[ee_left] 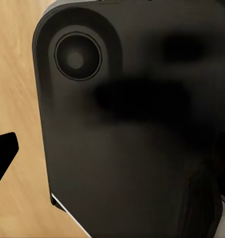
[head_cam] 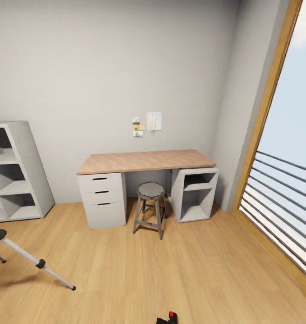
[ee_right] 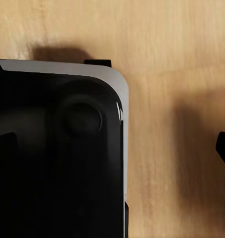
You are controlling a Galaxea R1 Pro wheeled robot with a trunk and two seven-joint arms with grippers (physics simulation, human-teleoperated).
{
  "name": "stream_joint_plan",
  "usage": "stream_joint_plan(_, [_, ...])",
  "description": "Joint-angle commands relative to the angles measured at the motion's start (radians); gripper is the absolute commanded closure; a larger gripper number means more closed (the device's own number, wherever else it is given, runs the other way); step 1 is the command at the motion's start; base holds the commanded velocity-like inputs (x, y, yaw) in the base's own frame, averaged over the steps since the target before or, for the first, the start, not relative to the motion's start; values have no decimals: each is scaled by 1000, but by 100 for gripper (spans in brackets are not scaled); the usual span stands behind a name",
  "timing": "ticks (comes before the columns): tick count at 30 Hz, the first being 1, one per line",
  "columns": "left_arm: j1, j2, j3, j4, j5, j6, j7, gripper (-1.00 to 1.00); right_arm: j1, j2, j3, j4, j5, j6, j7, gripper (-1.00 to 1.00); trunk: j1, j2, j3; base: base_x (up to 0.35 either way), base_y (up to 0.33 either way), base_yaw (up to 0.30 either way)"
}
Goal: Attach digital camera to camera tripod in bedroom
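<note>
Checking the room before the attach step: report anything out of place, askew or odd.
One thing stands out: the digital camera sits on the wood floor at the head view's bottom edge, not on the desk. The camera tripod stands apart at the left edge. The stool is upright; nothing looks spilled.

The digital camera (head_cam: 169,318) sits at the bottom edge of the head view on the light wood plank floor (head_cam: 180,274) of the bedroom, only its black top and bright red round button showing. The camera tripod (head_cam: 33,259) stands on the same floor at the left, two slanted silver-grey legs with black joints and rubber feet in view, well apart from the camera.
</note>
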Motion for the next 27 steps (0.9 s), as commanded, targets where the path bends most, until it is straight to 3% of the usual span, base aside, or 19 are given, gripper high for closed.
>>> stream_joint_plan(1, [0, 0, 0, 0, 0, 0, 0, -100, 0, 0, 0, 1, 0, -3, 0, -100, 0, -1, -1, 0, 0, 96])
stream_joint_plan(11, [0, 1, 0, 0, 0, -1, 0, -100, 0, 0, 1, 1, 0, -3, 0, -100, 0, -1, -1, 0, -184, 20])
stream_joint_plan(18, [0, 5, 1, 0, 0, -7, 0, -100, 0, 0, 4, 1, 4, -4, -2, -100, 0, -1, -1, 0, -55, 1])
stream_joint_plan(21, [-1, 53, 4, -8, 0, -8, 2, -100, 0, -6, 9, -2, 8, -1, -11, -100, 0, -1, -1, 0, -4, 0])
stream_joint_plan(23, [-1, 94, 4, -58, 1, -3, 4, -100, 0, -19, 7, -31, 10, -2, -37, -100, 0, -1, -1, 0, -1, 0])
stream_joint_plan(25, [-1, 136, 5, -176, 1, 19, 7, -100, 0, -43, 7, -167, 10, 0, -83, -100, 0, -1, -1, 0, 0, 0])
stream_joint_plan(27, [-1, 153, 7, -259, 2, 66, 9, -100, 0, -51, 6, -288, 10, 1, -105, -100, 0, -1, -1, 0, 0, 0])
